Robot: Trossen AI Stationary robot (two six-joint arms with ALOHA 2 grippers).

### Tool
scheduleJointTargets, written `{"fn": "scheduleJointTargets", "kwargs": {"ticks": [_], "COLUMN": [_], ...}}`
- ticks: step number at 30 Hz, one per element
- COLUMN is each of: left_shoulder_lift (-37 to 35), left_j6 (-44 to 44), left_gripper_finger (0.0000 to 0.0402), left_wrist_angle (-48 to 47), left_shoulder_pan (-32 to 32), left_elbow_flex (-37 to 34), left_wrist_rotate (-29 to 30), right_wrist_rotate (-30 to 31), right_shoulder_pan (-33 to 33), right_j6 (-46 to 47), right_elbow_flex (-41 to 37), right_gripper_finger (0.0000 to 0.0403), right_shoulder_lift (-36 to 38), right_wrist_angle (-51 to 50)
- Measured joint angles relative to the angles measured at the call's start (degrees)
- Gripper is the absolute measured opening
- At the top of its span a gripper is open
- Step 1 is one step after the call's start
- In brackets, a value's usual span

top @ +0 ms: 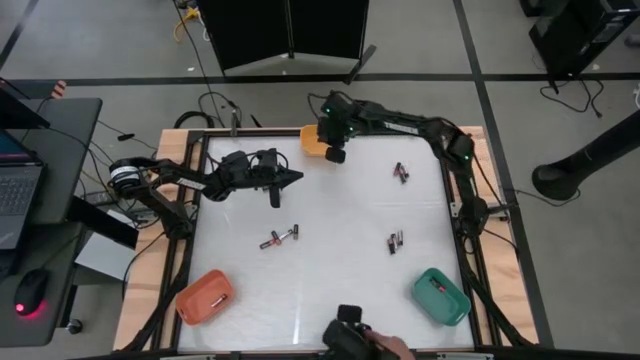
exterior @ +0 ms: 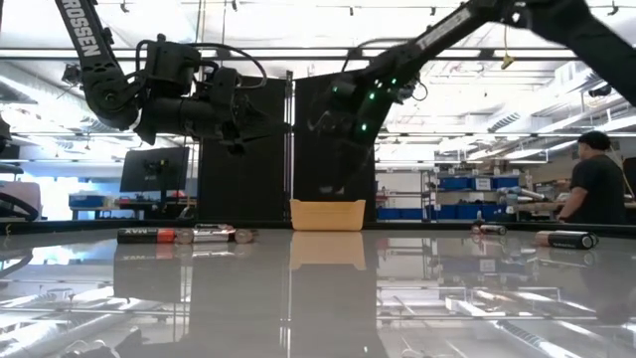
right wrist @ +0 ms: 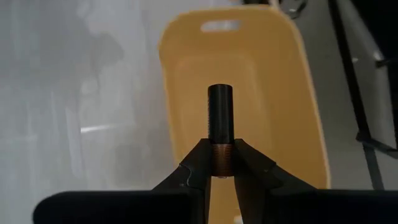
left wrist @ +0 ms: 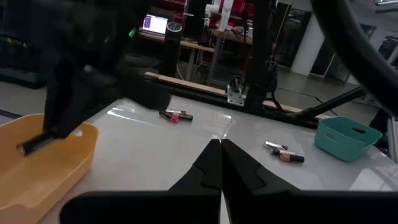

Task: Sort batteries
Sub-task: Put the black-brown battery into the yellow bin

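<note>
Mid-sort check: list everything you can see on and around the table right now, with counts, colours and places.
yellow bin: one, yellow-orange, far edge, centre
orange bin: one, near left corner, something small inside
teal bin: one, near right corner, something small inside
loose batteries: three groups, dark or silver with red marks; centre-left, far right, right of centre
held battery: one, dark with a copper end, above the yellow bin
laptop: one, desk left of table
right gripper: shut on the held battery
left gripper: shut, empty, above the table's far left
</note>
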State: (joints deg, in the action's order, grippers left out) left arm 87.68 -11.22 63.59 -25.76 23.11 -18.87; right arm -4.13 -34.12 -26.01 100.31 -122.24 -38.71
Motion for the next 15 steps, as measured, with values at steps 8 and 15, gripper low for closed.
{"fn": "scheduleJointTargets", "kwargs": {"ticks": [8, 15], "left_shoulder_lift": [0.0, 0.0], "left_j6": [-0.85, -1.09], "left_gripper_finger": [0.0006, 0.0006], "left_wrist_angle": [0.02, 0.0], "left_shoulder_pan": [0.0, 0.0], "left_elbow_flex": [0.0, 0.0], "left_wrist_rotate": [0.17, 0.33], "right_wrist_rotate": [-0.39, -0.21], "right_shoulder_pan": [-1.51, -2.36], "right_j6": [-4.12, -4.64], "right_elbow_flex": [1.47, 1.54], "right_gripper_finger": [0.0058, 0.006], "right_shoulder_lift": [-5.81, -6.2], "right_wrist_angle": [-0.62, -0.48]}}
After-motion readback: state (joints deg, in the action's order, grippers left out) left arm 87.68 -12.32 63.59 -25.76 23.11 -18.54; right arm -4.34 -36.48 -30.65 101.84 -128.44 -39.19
